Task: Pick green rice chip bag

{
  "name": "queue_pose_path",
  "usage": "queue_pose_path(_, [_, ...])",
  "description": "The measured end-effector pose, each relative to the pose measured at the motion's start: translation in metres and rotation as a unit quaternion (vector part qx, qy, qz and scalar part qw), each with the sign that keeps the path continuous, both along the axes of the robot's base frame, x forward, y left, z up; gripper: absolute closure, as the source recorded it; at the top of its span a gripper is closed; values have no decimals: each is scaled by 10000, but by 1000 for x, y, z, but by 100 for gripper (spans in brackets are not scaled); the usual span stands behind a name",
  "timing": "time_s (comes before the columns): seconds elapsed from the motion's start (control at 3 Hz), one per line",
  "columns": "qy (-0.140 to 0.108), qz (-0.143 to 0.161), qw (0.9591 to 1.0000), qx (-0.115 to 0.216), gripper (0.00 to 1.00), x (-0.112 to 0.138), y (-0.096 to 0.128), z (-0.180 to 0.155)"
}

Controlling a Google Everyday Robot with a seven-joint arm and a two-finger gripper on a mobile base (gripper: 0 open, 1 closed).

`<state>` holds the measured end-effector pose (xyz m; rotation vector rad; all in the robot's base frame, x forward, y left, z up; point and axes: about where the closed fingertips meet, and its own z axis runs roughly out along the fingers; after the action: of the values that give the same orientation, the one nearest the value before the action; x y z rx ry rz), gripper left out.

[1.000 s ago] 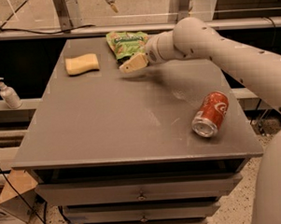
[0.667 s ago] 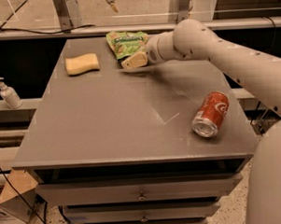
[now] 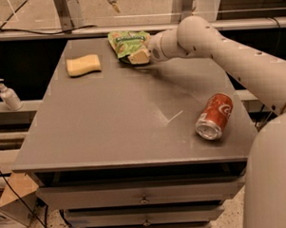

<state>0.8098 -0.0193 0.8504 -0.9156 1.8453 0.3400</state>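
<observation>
The green rice chip bag (image 3: 126,43) lies at the far middle of the grey table (image 3: 115,122), bright green with a darker label band. My gripper (image 3: 136,56) reaches in from the right and sits on the bag's near right corner. Its pale fingers (image 3: 141,54) overlap the bag's edge and hide part of it.
A yellow sponge-like block (image 3: 84,65) lies at the far left of the table. A red soda can (image 3: 214,116) lies on its side near the right front. A soap dispenser bottle (image 3: 8,95) stands on a shelf to the left. Drawers (image 3: 143,195) are below the tabletop.
My gripper has edged a little further toward the bag and lower onto its corner. The bag, sponge and can have not moved.
</observation>
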Motion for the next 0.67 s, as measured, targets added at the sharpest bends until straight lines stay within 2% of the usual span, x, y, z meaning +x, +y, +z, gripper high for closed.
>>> queue_pose_path(0.33, [-92,124,9998,101,88,-2,2,7])
queue_pose_path(0.67, [-349,290,9989,148,100,-9,7,32])
